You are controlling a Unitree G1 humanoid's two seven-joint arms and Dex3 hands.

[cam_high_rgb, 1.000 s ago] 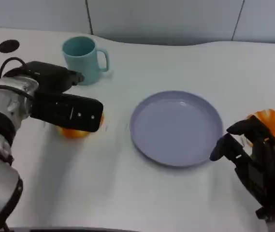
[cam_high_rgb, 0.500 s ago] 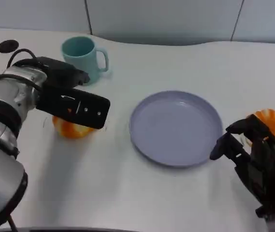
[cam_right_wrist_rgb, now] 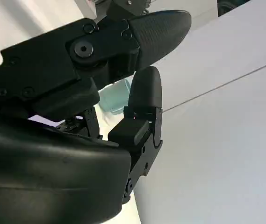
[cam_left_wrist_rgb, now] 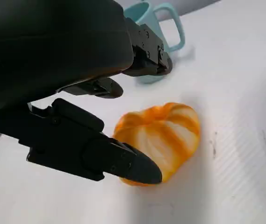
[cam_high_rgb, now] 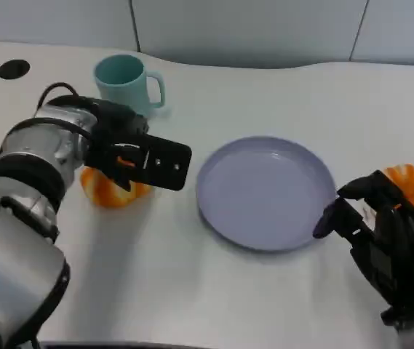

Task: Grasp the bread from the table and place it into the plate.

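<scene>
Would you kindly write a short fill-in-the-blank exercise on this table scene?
1. The orange-striped bread lies on the ____, not in the plate.
2. The left hand hovers over the bread; behind it stands a teal ____.
3. The plate holds ____.
4. The right hand is beside the plate's ____ edge.

Missing words: table; mug; nothing; right

1. We see the white counter (cam_high_rgb: 265, 305) evenly and brightly lit from above, without hard glare.
2. Soft grey shadows spread on the counter below the left hand (cam_high_rgb: 145, 160) and beneath the plate (cam_high_rgb: 265, 193).
3. In the left wrist view we find the bread (cam_left_wrist_rgb: 163, 137) fairly sharp, the near black fingers (cam_left_wrist_rgb: 123, 163) soft.
4. The right wrist view shows the dark fingers (cam_right_wrist_rgb: 144, 93) close and fairly sharp against a bright pale background.
</scene>
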